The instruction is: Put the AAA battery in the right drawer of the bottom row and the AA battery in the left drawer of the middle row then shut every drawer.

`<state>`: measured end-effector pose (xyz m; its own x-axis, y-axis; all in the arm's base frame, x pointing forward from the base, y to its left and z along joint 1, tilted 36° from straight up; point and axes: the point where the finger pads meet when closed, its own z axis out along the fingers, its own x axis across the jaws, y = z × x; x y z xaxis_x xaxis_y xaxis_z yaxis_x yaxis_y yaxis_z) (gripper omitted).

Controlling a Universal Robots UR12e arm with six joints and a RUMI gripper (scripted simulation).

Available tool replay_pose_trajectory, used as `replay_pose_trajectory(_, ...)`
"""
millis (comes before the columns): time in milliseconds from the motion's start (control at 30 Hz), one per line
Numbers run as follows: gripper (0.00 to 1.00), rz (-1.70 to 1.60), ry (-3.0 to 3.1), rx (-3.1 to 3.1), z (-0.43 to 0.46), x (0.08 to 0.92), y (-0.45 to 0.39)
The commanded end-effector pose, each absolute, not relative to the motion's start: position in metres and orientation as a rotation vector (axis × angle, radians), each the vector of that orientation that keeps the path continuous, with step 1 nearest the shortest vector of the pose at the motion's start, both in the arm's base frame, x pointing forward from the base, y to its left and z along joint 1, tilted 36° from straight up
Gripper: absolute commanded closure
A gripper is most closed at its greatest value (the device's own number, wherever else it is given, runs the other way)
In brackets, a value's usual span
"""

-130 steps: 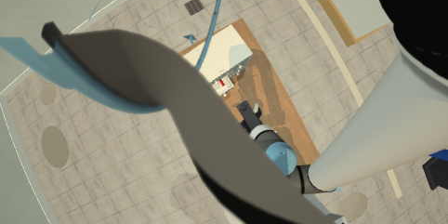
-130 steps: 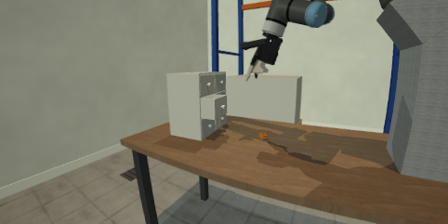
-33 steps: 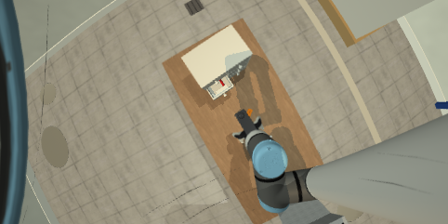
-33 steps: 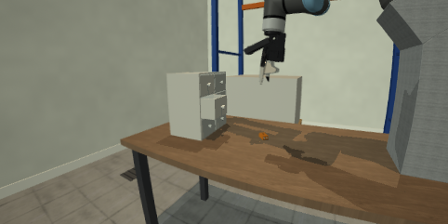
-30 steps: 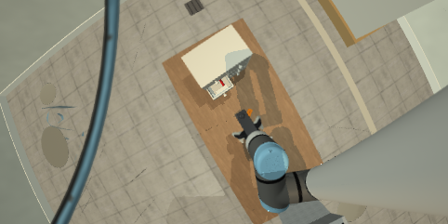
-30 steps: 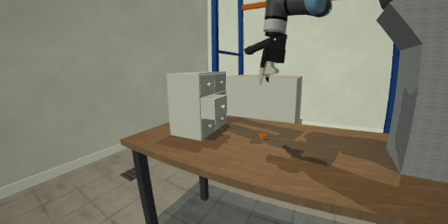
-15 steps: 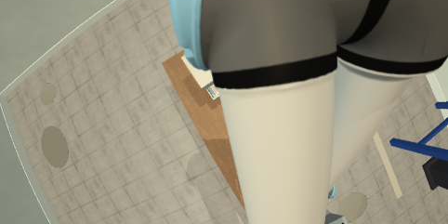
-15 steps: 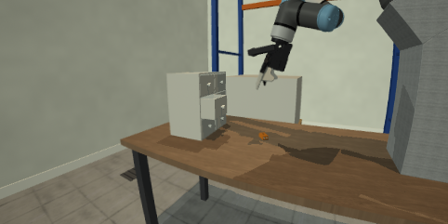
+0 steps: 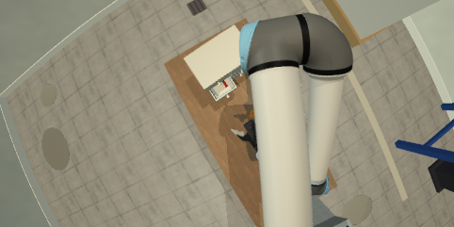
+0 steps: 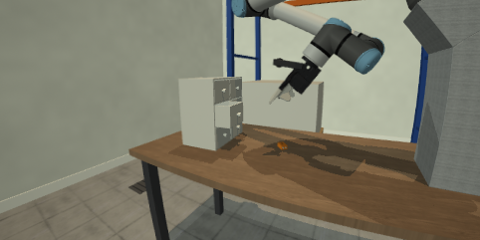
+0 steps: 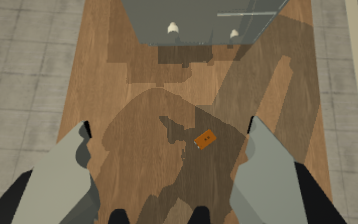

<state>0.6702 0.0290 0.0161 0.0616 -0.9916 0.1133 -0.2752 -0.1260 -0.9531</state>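
The white chest stands upright at the table's far end. Its left middle-row drawer is pulled out. A small red thing lies in that drawer, perhaps the AA battery; its type is too small to tell. The other drawers look shut or nearly so. I see no AAA battery. My gripper is open and empty, tilted, in the air in front of the chest and above the table. The arm hides part of the table in the top view.
A small orange block with dark dots lies on the wooden table, in front of the chest. A large pale box stands behind the table. A blue and orange rack stands behind the chest.
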Motion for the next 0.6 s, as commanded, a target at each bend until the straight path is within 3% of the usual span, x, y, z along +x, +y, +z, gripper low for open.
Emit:
replay_pose_trajectory(0, 0.00, -1.224, 1.161, -1.359, 0.013, 0.694, 0.028)
replay_pose_trajectory(567, 0.00, -1.336, 0.937, -1.137, 0.005, 0.725, 0.029)
